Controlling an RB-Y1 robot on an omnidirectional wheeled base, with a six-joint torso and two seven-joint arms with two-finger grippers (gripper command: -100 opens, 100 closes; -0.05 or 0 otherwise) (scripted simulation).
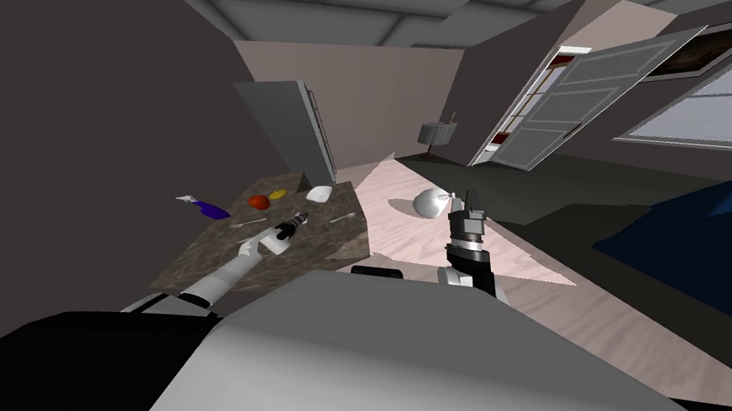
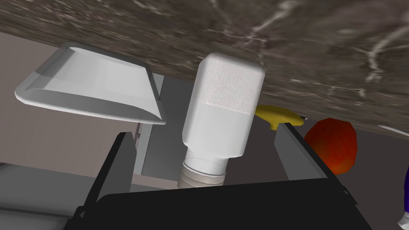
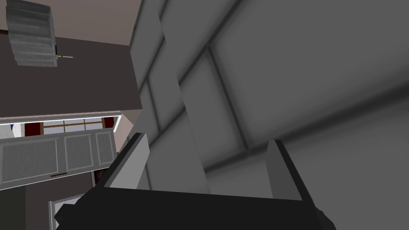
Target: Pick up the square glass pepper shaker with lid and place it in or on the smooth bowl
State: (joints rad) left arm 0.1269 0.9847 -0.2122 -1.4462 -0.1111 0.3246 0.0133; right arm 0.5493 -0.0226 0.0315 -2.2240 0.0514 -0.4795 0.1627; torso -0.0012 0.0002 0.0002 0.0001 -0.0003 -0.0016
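The pepper shaker (image 2: pixel 221 112) is a white square bottle with a ribbed neck, resting against the marbled table top (image 2: pixel 319 52). It lies between the fingers of my left gripper (image 2: pixel 205 131), which is open with a gap on each side of the bottle. Its neck end points toward the gripper's body. Just beyond the shaker, close beside it, sits the smooth white bowl (image 2: pixel 92 88). In the head view my left gripper (image 1: pixel 295 221) reaches over the table a little short of the bowl (image 1: pixel 319 193). My right gripper (image 1: pixel 462 200) is raised beside the table, open (image 3: pixel 207 139) and holding nothing.
A red fruit (image 2: pixel 333 143) and a yellow fruit (image 2: pixel 277 115) lie near the shaker on the side away from the bowl. A purple bottle (image 1: pixel 207 206) stands at the table's left edge. A pale rounded object (image 1: pixel 430 202) rests on the light floor. A grey cabinet (image 1: pixel 292 139) stands behind the table.
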